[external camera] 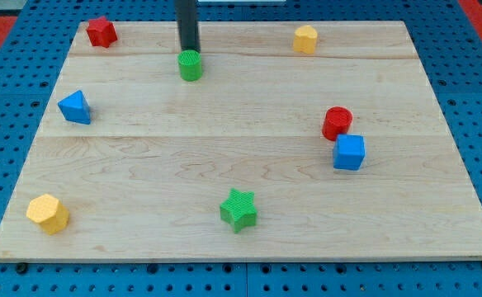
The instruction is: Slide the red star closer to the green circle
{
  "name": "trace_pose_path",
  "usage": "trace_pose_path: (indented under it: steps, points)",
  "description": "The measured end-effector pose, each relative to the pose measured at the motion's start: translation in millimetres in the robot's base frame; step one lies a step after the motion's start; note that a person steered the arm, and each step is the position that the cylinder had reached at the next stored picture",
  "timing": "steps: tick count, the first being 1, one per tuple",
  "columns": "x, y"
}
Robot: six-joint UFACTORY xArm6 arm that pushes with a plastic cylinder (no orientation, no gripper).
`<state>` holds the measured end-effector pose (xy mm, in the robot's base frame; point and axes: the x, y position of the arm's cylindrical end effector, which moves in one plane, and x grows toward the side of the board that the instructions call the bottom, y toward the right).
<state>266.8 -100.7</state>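
Observation:
The red star lies at the board's top left corner. The green circle stands to its right, near the top of the board. My rod comes down from the view's top and my tip ends just behind the green circle, touching or nearly touching its top edge. The tip is well to the right of the red star.
A blue triangle lies at the left, a yellow hexagon at the bottom left, a green star at the bottom middle. A red circle touches a blue cube at the right. A yellow heart is at the top right.

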Motion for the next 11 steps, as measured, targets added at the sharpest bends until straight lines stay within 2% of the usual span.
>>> trace_pose_path:
  steps: [2,4,6,7,8,10,11]
  points:
    - [3.9,-85.6]
    - [3.9,-141.8]
    - [-18.2,-204.3]
    - [-36.1,-204.4]
    - [-75.2,-193.9]
    - [-76.0,-186.1]
    - [-75.1,-164.0]
